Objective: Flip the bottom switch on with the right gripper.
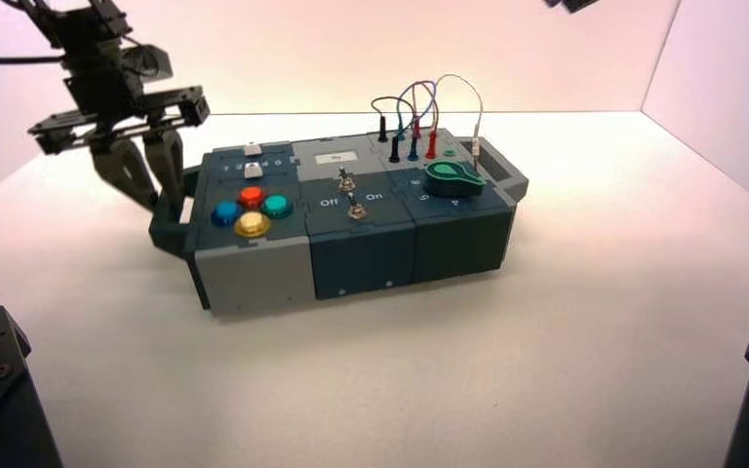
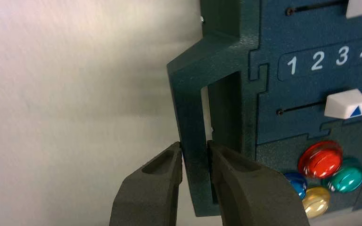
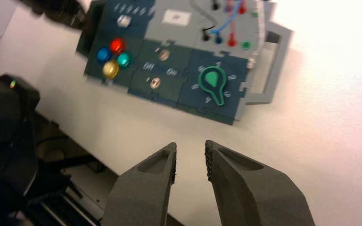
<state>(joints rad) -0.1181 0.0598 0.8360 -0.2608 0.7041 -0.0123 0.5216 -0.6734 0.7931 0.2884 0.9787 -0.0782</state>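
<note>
Firmly, the left end effector (image 2: pixel 194 145) pinches the box's left handle (image 2: pixel 191 113); the right end effector (image 3: pixel 191 143) hovers spread.

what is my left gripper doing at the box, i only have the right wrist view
Observer: The left gripper is closed on the handle at the box's left end, one finger on each side of its bar.
Operator: and the bottom switch, is the right gripper over it
Observer: No. In the high view the bottom switch stands with no gripper at it.
Operator: anything about the sliders i can't read
Observer: Yes, the left wrist view shows the slider nearer the red button with a blue triangle on its white cap.
</note>
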